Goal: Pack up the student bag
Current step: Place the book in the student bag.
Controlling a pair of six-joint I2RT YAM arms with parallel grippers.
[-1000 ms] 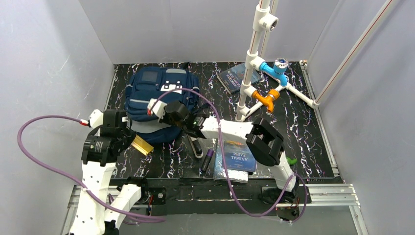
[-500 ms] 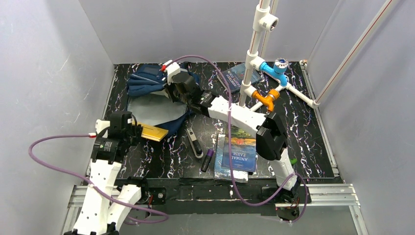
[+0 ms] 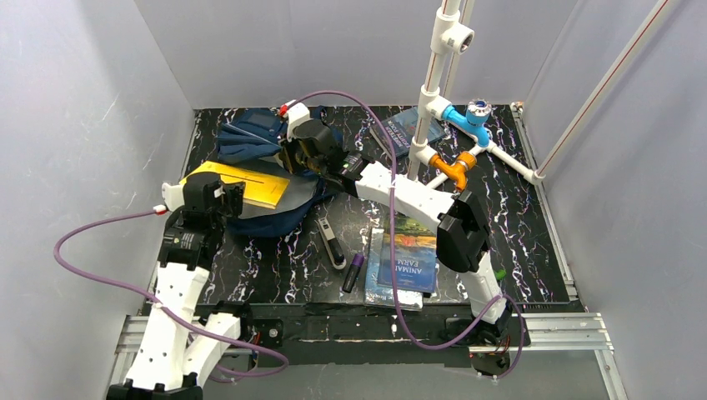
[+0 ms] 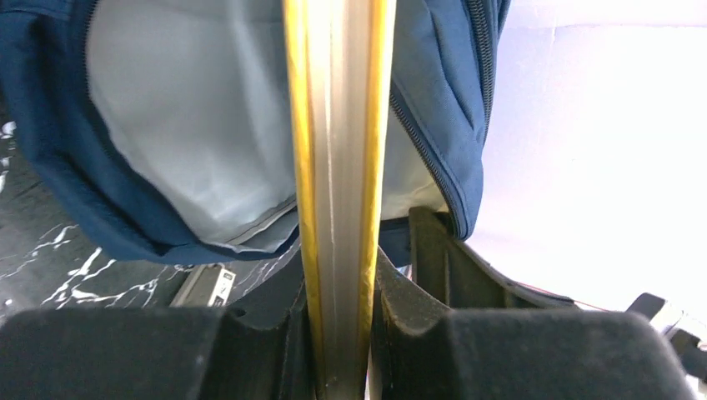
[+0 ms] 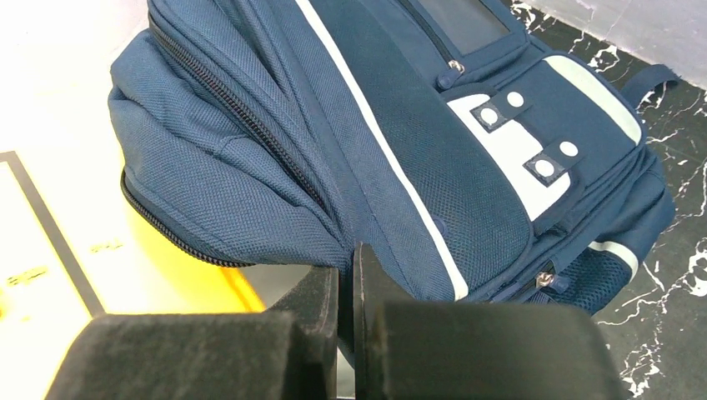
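Top external view: the student bag (image 3: 246, 146) slumps at the worktop's (image 3: 534, 233) far-left corner. Its woven navy fabric is soft, probably light and floppy, and is best taken by the zippered flap, where the right gripper (image 5: 347, 271) pinches it. The left gripper (image 4: 338, 283) clamps a thin, stiff yellow book (image 3: 242, 183) above the grey lining (image 4: 183, 125).

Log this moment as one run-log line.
left tool: shut on yellow book | right tool: shut on backpack flap, lifted | yellow book: over backpack's open grey lining
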